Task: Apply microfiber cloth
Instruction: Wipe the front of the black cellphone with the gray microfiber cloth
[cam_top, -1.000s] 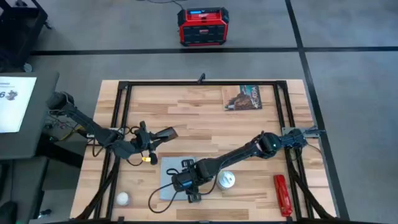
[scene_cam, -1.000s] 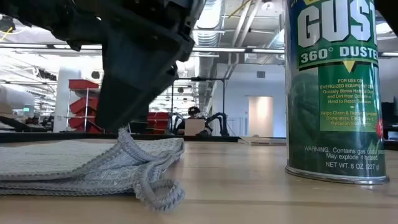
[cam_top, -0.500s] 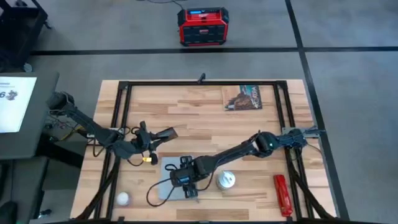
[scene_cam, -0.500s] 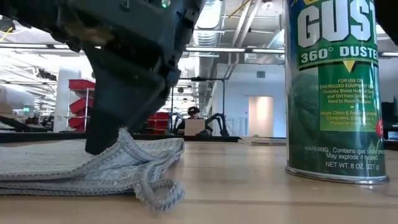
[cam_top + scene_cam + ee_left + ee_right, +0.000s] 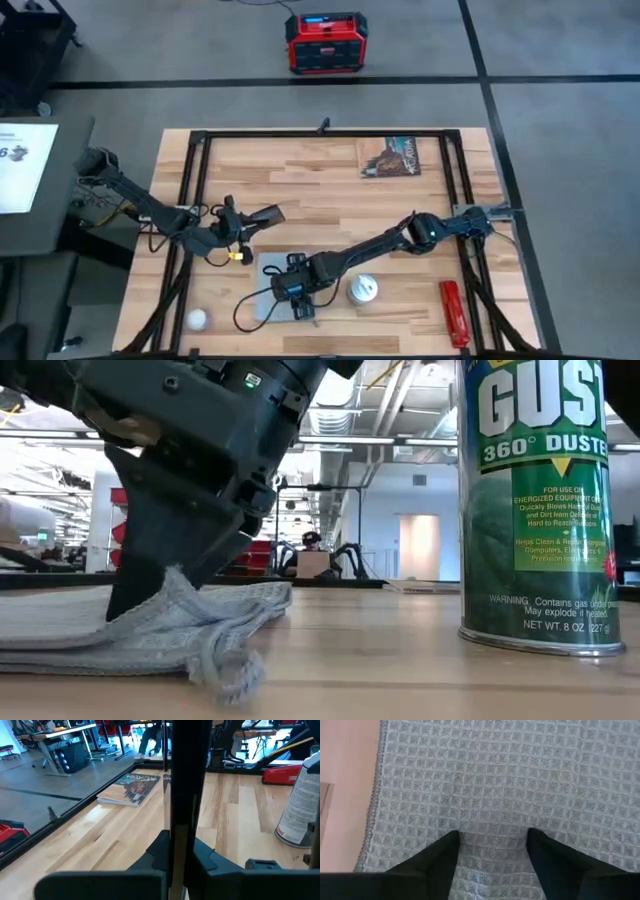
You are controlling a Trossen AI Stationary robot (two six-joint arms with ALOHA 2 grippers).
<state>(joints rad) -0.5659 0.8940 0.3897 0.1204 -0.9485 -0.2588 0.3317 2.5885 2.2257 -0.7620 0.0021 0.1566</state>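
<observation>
The microfiber cloth (image 5: 495,785) is a pale grey-blue fabric with a fine waffle weave and a corded hem, lying mostly flat on the wooden table (image 5: 320,195) near its front edge, just left of the green duster can (image 5: 540,510). Its edge nearest the can is rucked up into a raised fold, one hemmed corner drooping in a loop onto the wood.

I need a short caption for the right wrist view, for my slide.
Right claw pressing its open fingers into the grey-blue microfiber cloth.
</observation>
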